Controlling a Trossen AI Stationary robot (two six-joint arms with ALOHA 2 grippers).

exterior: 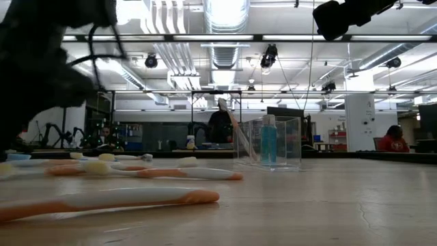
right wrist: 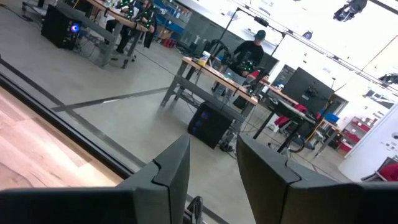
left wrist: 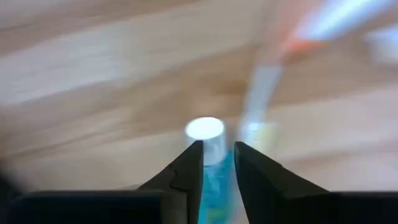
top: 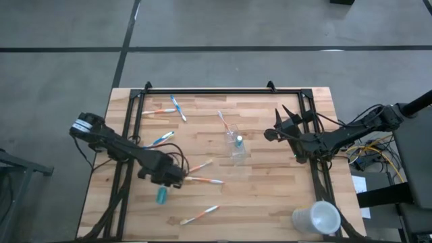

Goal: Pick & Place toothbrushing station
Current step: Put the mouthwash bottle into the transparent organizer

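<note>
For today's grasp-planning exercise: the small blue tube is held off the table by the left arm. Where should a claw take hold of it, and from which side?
Grip the small blue tube across its narrow body, coming straight down from above. It is held off the table, pinched by its two long sides. The left claw already straddles it this way, white cap end showing ahead of the fingers.

Clear cup (top: pixel 237 145): upright, mid-table, holding one brush and a small blue bottle.
Toothbrushes (top: pixel 202 179): scattered flat.
Blue tube (top: pixel 162 195): held between the left gripper's fingers (left wrist: pixel 186 177).
</note>
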